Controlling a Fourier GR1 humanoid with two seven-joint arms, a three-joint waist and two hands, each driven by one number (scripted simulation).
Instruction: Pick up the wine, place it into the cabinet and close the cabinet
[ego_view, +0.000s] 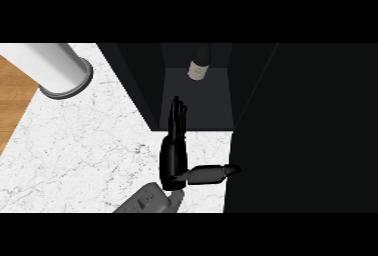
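The wine (198, 63) stands upright at the far end of the cabinet (193, 102), deep inside the dark opening. So the first two jobs look done: the bottle is picked up and put away. What is left is to shut the cabinet.

Only one robot hand (175, 150) shows, and I cannot tell for sure which arm it belongs to; it looks like the left one. Its fingers are straight and point far, toward the cabinet, with the thumb sticking out to the right. It holds nothing.

A big dark panel, maybe the cabinet door (303, 125), stands just right of the robot hand, with the thumb close to its edge. To the left the white marble surface (81, 145) has open room. A white and grey cylinder (55, 67) sits far left, well apart from the robot hand.
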